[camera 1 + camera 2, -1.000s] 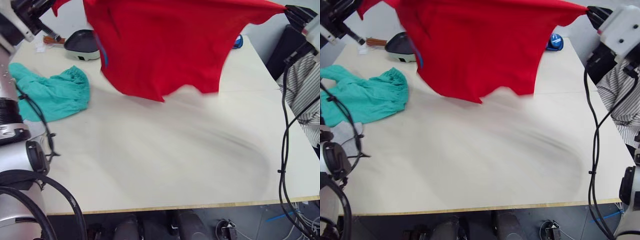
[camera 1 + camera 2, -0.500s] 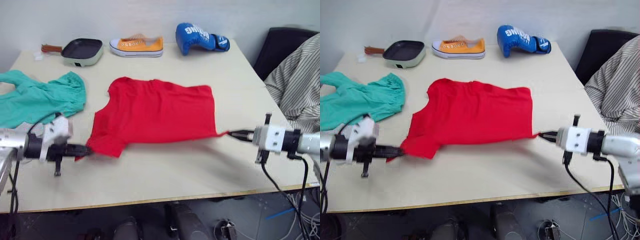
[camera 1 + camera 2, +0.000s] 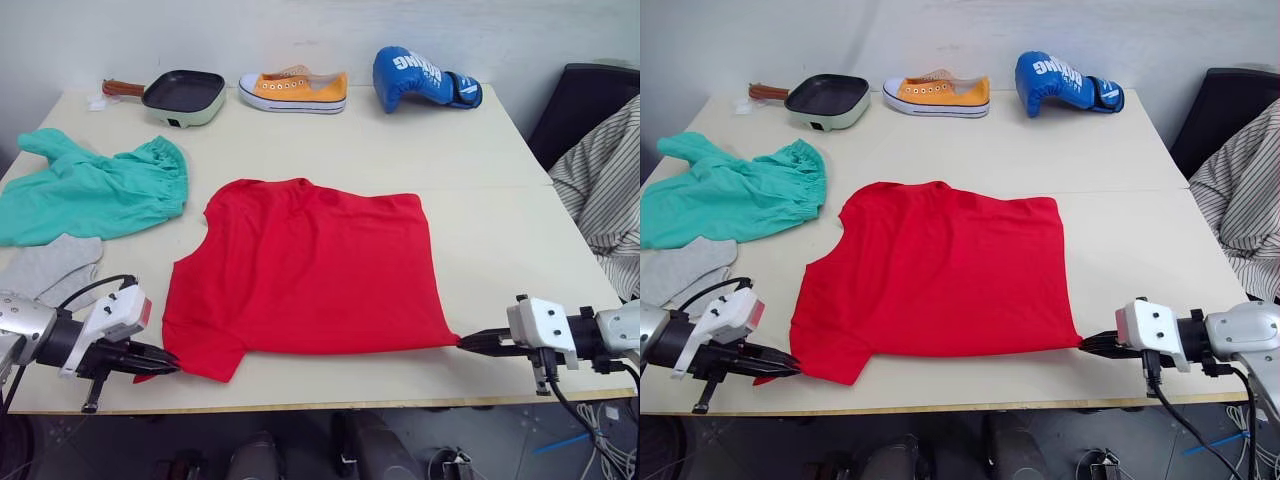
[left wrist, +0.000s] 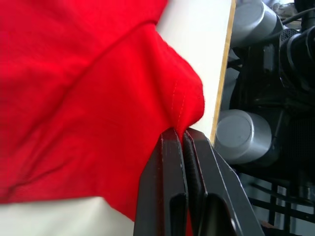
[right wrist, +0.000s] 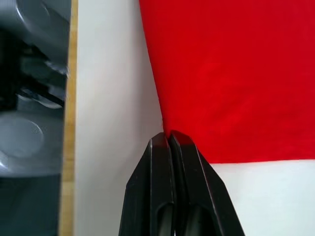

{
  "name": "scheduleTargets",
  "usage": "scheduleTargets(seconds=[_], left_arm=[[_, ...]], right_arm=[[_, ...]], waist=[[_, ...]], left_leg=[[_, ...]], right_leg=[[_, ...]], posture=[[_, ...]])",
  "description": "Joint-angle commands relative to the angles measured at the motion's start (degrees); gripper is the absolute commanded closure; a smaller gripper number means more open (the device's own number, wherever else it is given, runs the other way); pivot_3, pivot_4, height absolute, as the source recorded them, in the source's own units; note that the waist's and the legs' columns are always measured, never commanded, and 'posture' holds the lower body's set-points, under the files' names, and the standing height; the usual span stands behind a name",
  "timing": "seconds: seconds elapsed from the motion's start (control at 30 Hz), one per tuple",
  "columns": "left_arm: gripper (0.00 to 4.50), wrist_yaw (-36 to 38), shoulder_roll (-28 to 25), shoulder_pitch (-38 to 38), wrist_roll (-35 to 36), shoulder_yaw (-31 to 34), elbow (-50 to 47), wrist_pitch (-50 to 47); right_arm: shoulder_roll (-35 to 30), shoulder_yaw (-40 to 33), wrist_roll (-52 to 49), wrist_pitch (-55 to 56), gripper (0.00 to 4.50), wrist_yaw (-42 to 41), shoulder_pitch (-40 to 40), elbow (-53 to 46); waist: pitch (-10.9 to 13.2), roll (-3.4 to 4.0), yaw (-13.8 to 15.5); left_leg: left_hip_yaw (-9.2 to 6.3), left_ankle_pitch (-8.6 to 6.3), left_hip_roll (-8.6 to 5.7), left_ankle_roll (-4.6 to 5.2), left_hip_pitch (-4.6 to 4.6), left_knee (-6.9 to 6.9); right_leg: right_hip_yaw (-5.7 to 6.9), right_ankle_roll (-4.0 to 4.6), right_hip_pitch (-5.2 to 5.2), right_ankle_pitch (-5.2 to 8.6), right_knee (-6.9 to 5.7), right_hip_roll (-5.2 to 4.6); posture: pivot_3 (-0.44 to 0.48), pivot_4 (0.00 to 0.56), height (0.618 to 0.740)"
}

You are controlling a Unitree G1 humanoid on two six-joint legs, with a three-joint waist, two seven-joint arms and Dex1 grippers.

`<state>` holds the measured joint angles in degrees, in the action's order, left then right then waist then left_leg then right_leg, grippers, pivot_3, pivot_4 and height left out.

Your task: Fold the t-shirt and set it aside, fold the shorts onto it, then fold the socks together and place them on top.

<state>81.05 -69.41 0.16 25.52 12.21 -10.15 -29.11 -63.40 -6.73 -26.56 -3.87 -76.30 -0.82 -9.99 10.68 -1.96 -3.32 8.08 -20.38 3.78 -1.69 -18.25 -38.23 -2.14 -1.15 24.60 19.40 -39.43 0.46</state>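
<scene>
From the left eye, the t-shirt (image 3: 305, 270) lies spread flat on the pale bench (image 3: 500, 215), its neck toward the left and its hem along the right side. The left tool (image 3: 160, 362) sits low at the near left corner of the cloth, pinching it there. The right tool (image 3: 472, 343) sits at the near right corner, its tips meeting the corner of the hem. The shorts (image 3: 95, 192) lie crumpled at the left side of the bench, apart from the red cloth. The socks (image 3: 45, 270) lie just in front of them, touching their near edge. Along the far edge stand a small dark pan (image 3: 183, 92), seemingly holding nothing, an orange sneaker (image 3: 295, 90) and a blue boxing glove (image 3: 420, 77). A striped cloth (image 3: 610, 210) hangs over a dark chair (image 3: 585, 105) off the right side.

The right eye gives the same layout.

In the left wrist view, the tool's two black fingers (image 4: 170, 182) are pressed together with a fold of the red cloth clamped between them, close by the wooden edge of the bench.

In the right wrist view, the black fingers (image 5: 160, 177) are closed tight, their tips at the very corner of the red cloth; whether any cloth is caught between them cannot be told.
</scene>
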Motion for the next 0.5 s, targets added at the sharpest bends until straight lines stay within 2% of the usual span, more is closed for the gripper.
scheduleTargets(seconds=[0.03, 0.07, 0.1, 0.13, 0.17, 0.2, 0.23, 0.27, 0.3, 0.37, 0.4, 0.43, 0.47, 0.5], left_arm=[[4.46, -2.9, 4.0, -11.9, -2.6, -4.4, 6.7, 3.7], [4.46, -4.4, 6.0, -15.8, -3.8, -5.6, 9.0, 5.5], [4.46, -21.9, 13.9, -30.7, -9.2, -4.0, 20.1, 16.4], [4.46, -37.2, 18.8, -45.2, -11.0, -0.1, 29.5, 22.8], [4.46, -47.1, 21.3, -56.1, -12.0, 2.9, 36.6, 26.2], [4.46, -51.5, 22.3, -63.6, -11.5, 5.1, 41.5, 27.3], [4.46, -51.6, 21.9, -66.9, -10.7, 5.8, 44.2, 27.4], [4.46, -48.2, 21.5, -68.8, -8.8, 6.0, 45.0, 25.3], [4.46, -43.0, 20.6, -68.7, -7.2, 5.5, 44.4, 24.0], [4.46, -30.6, 17.3, -61.9, -3.6, 3.5, 37.3, 18.9], [4.46, -27.1, 16.0, -58.7, -2.8, 2.9, 34.4, 17.7], [4.46, -25.2, 15.0, -56.0, -2.0, 2.7, 32.1, 16.1], [4.46, -23.1, 13.9, -52.4, -0.3, 3.1, 29.0, 13.2], [4.46, -21.2, 12.8, -47.4, 1.0, 3.6, 25.8, 10.5]], right_arm=[[4.1, 1.1, 5.6, 3.1, 4.5, 6.2, -11.6, 7.6], [5.6, 1.8, 8.6, 5.2, 4.5, 8.5, -14.9, 10.3], [9.5, 0.6, 16.6, 11.9, 4.5, 23.5, -25.4, 17.7], [11.6, -2.2, 22.5, 17.0, 4.5, 37.1, -35.1, 22.5], [12.2, -4.7, 26.3, 21.5, 4.5, 45.7, -42.2, 25.7], [11.7, -6.0, 29.5, 26.1, 4.5, 50.2, -46.6, 27.4], [10.8, -6.1, 30.9, 29.1, 4.5, 51.3, -48.3, 28.4], [9.9, -5.9, 30.5, 32.0, 4.5, 49.8, -49.2, 28.4], [9.2, -5.7, 30.0, 34.4, 4.5, 48.8, -49.4, 27.9], [8.4, -4.8, 24.8, 32.8, 4.5, 42.6, -46.7, 25.0], [8.2, -4.5, 22.8, 31.6, 4.5, 40.5, -45.2, 23.8], [8.2, -4.4, 21.4, 31.0, 4.5, 39.1, -43.9, 22.8], [8.2, -4.5, 20.4, 30.2, 4.5, 38.1, -41.9, 21.5], [8.3, -4.0, 19.1, 29.6, 4.5, 36.0, -38.3, 19.4]], waist=[[0.0, 0.0, -0.1], [0.0, 0.01, 0.0], [0.1, 0.07, 0.2], [0.2, 0.07, 0.4], [0.8, -0.09, 1.1], [1.0, -0.37, 1.4], [1.0, -0.48, 1.4], [0.8, -0.45, 1.2], [0.5, -0.27, 0.8], [-0.7, 0.04, -0.2], [-1.0, 0.13, -0.5], [-1.2, 0.16, -0.5], [-1.2, 0.17, -0.7], [-1.2, 0.18, -1.1]], left_leg=[[0.01, 0.01, -0.01, 0.02, 0.02, -0.03], [0.03, 0.0, -0.03, 0.05, 0.06, -0.1], [0.04, 0.02, -0.08, 0.08, 0.08, -0.12], [0.04, 0.05, -0.08, 0.1, 0.16, -0.21], [0.05, 0.1, -0.11, 0.19, -0.07, -0.52], [-0.08, 0.27, -0.07, 0.24, -0.94, -1.02], [-0.08, 0.79, -0.1, 0.22, -2.07, -1.04], [-0.02, 1.02, -0.09, 0.26, -3.16, -0.9], [0.23, 1.09, -0.12, 0.24, -3.3, -0.73], [0.36, 1.1, 0.0, 0.31, -2.62, -0.96], [0.4, 1.13, 0.01, 0.39, -1.97, -0.89], [0.31, 1.1, 0.0, 0.55, -1.43, -0.9], [0.27, 0.99, -0.01, 0.75, -0.93, -0.81], [0.27, 0.68, -0.05, 0.95, -0.89, -0.73]], right_leg=[[-0.01, -0.03, -0.05, -0.04, 0.01, 0.0], [-0.01, -0.04, -0.09, -0.05, -0.01, 0.0], [-0.03, -0.08, -0.14, -0.08, 0.01, -0.01], [-0.04, -0.13, -0.27, -0.23, 0.0, -0.01], [0.0, -0.16, -0.13, -0.25, -0.05, 0.0], [0.03, -0.24, 0.57, -0.72, -0.13, 0.04], [0.03, -0.2, 1.62, -1.27, -0.14, 0.03], [0.06, -0.19, 2.74, -1.63, -0.19, 0.01], [0.06, -0.17, 3.14, -1.65, -0.2, -0.04], [0.61, -0.13, 2.88, -1.63, -0.76, -0.13], [0.78, -0.08, 2.51, -1.6, -0.94, -0.15], [0.92, 0.33, 1.75, -1.33, -0.77, -0.19], [0.94, 0.36, 1.15, -0.97, -0.42, -0.2], [0.78, 0.33, 0.86, -0.2, 0.06, -0.22]], posture=[[0.0, 0.15, 0.74], [0.0, 0.15, 0.74], [0.0, 0.15, 0.74], [0.0, 0.15, 0.74], [0.0, 0.15, 0.74], [0.0, 0.15, 0.74], [0.0, 0.15, 0.74], [0.0, 0.15, 0.74], [0.0, 0.15, 0.74], [0.0, 0.15, 0.74], [0.0, 0.15, 0.74], [0.0, 0.15, 0.74], [0.0, 0.15, 0.74], [0.0, 0.15, 0.74]])
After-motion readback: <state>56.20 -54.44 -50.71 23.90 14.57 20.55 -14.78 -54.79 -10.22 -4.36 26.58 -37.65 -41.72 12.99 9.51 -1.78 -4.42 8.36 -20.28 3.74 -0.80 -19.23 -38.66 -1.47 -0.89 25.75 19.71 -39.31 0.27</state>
